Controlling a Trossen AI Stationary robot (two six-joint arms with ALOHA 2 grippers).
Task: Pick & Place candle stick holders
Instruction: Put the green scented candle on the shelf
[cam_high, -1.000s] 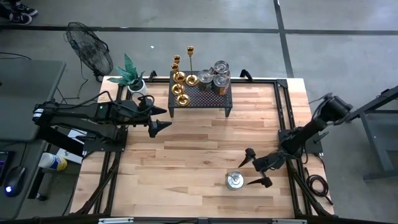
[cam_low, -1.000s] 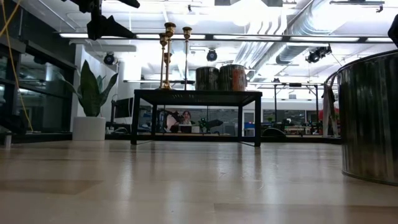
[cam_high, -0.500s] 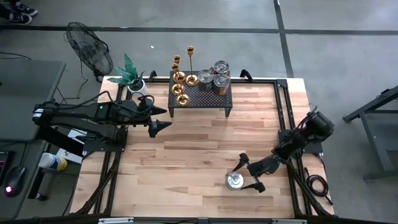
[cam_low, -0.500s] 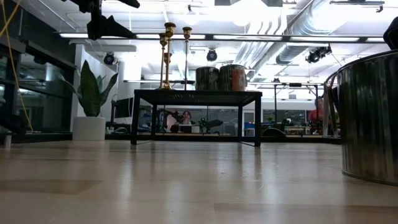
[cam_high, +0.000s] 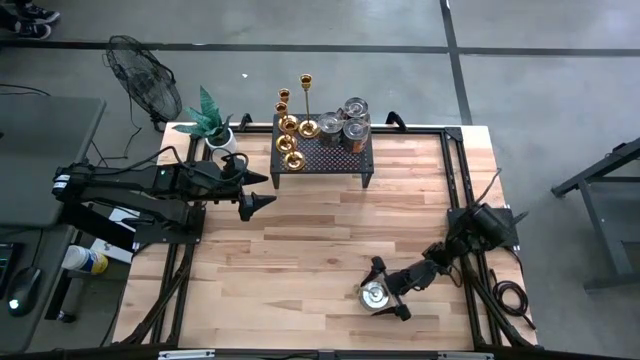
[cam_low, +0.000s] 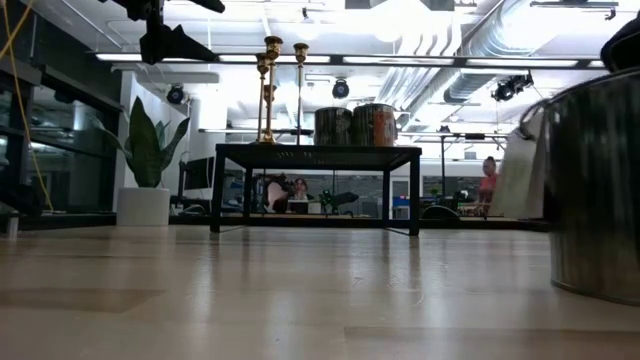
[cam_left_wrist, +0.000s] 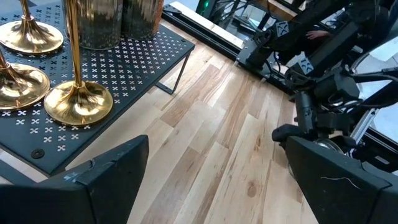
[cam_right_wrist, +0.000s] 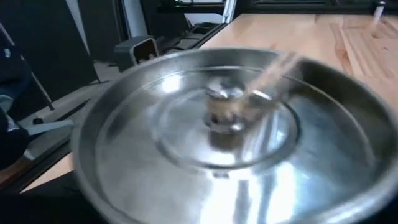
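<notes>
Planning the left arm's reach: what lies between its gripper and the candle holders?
In the high view, only bare wood and the black stand's edge separate left gripper from candle holders.

1. From above I see even, soft light across the table (cam_high: 300, 250), with only faint shadows.
2. At table height, ceiling strip lights glare white and the near metal container (cam_low: 595, 190) is out of focus.
3. My right wrist view is motion-blurred across the shiny lid (cam_right_wrist: 230, 130).
4. My left wrist view is sharp; the candle stick holders (cam_left_wrist: 78, 102) gleam.
</notes>
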